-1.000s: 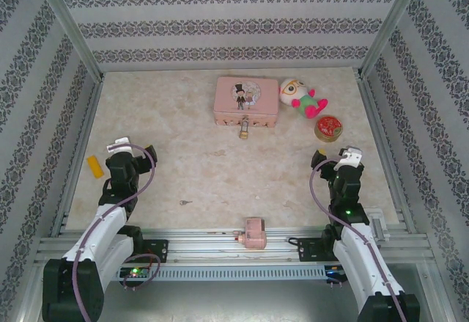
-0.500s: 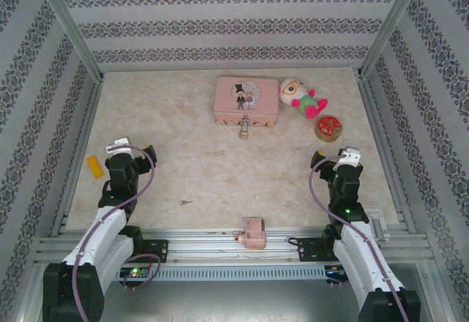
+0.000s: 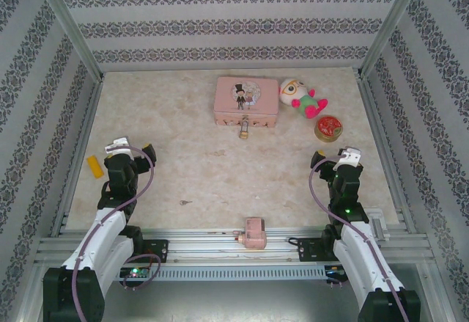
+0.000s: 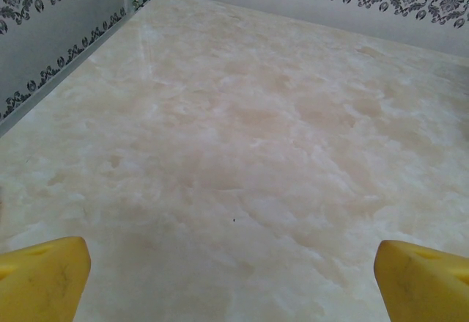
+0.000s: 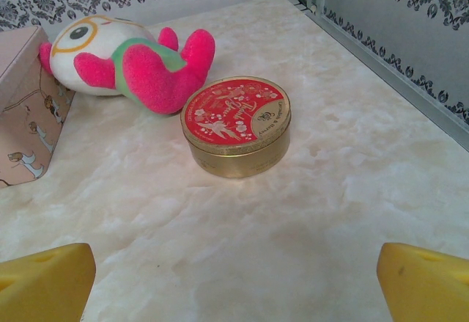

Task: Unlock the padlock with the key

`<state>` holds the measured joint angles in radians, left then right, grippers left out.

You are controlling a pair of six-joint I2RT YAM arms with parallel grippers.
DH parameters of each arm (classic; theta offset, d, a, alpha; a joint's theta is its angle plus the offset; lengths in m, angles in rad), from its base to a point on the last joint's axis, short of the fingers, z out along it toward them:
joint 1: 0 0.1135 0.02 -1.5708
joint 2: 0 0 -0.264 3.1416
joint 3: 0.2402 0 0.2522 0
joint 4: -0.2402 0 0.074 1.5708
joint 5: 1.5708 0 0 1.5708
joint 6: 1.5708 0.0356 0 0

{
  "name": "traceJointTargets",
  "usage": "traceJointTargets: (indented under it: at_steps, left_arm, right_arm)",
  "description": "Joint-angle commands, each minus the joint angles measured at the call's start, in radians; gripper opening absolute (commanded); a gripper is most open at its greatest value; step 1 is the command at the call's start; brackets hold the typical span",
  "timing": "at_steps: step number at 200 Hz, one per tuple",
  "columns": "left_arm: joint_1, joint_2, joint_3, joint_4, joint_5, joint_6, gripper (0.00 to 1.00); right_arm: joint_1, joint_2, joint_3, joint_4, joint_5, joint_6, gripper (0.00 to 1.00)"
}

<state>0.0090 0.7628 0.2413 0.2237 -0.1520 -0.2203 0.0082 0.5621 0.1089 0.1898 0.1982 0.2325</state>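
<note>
Both my left fingers point(image 4: 44, 278) and my right fingers point(image 5: 45, 282) stand spread wide with nothing between them, over bare pale marble-patterned worktop point(image 3: 220, 168).

The rectangular pink tin box with a cartoon lid point(image 3: 247, 100) is my landmark. The tiny brass-gold padlock with a thin silver shackle point(image 3: 242, 128) sits against the middle of the tin's near wall, seemingly hooked to its clasp, with its body resting on the worktop just in front. The very small, slim grey metal key point(image 3: 185, 202) lies flat, well apart from the tin on its near side and off towards my left arm.

I judge the key stiff, very light and slick, and it lies flush on a hard smooth surface, so a pinch from above could skid it away. I would come down over its broader head end and close across its thin edges, leaving the blade free. From above I cannot tell which end is the head.

The padlock is rigid but light and hangs loosely, so it will likely swing or slide when the key pushes in. My right fingers should grip its body by the flat faces. I cannot make out the keyhole.

Just right of the tin lie a white and pink plush toy point(image 5: 132, 54) and a round red-lidded gold tin point(image 5: 236, 125).
</note>
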Motion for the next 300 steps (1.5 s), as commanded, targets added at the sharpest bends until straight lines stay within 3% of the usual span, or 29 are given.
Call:
traceJointTargets:
  at_steps: [1,83,149,184,226,252,300]
  left_arm:
    - [0.013,-0.002,0.044,0.009,0.039,0.0,0.99]
    - [0.013,0.078,0.16,-0.008,0.144,-0.045,0.99]
    - [0.013,0.19,0.3,-0.066,0.198,-0.141,0.99]
    - [0.011,0.311,0.402,-0.094,0.267,-0.222,0.99]
    - [-0.011,0.507,0.543,-0.072,0.396,-0.321,0.99]
    - [-0.061,0.642,0.643,-0.075,0.469,-0.359,0.99]
    - [-0.184,0.877,0.841,-0.114,0.576,-0.386,0.99]
  right_arm:
    - [-0.007,0.001,0.024,-0.002,0.012,0.008,0.98]
    - [-0.007,0.075,0.119,-0.064,0.012,0.008,0.98]
    - [-0.007,0.281,0.322,-0.159,-0.055,0.104,0.98]
    - [-0.004,0.419,0.452,-0.214,-0.141,0.169,0.96]
    - [0.013,0.572,0.6,-0.245,-0.269,0.267,0.83]
    - [0.069,0.692,0.706,-0.261,-0.331,0.288,0.78]
    - [0.201,0.963,0.924,-0.275,-0.399,0.275,0.79]
